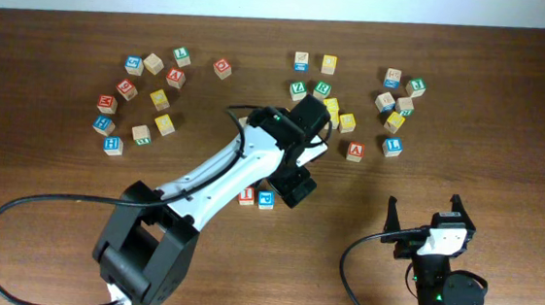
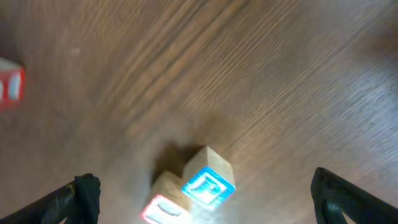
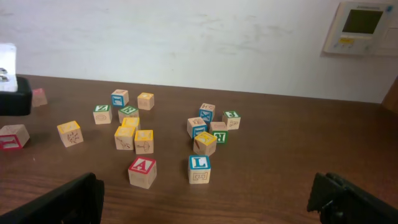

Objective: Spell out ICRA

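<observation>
Two wooden letter blocks sit side by side near the table's middle: a red-faced block (image 1: 247, 196) and a blue-faced block (image 1: 267, 200). In the left wrist view, blurred, the blue block (image 2: 208, 182) and red block (image 2: 163, 208) lie between the open fingers. My left gripper (image 1: 294, 185) is open and empty just above and to the right of them. A red A block (image 1: 355, 151) (image 3: 142, 169) lies to the right. My right gripper (image 1: 425, 215) is open and empty, resting near the front right.
Several loose letter blocks lie in a cluster at the back left (image 1: 146, 94) and another at the back right (image 1: 393, 108), with more around the middle (image 1: 339, 114). A blue L block (image 3: 199, 168) stands next to the A block. A cable loops at front left (image 1: 11, 249).
</observation>
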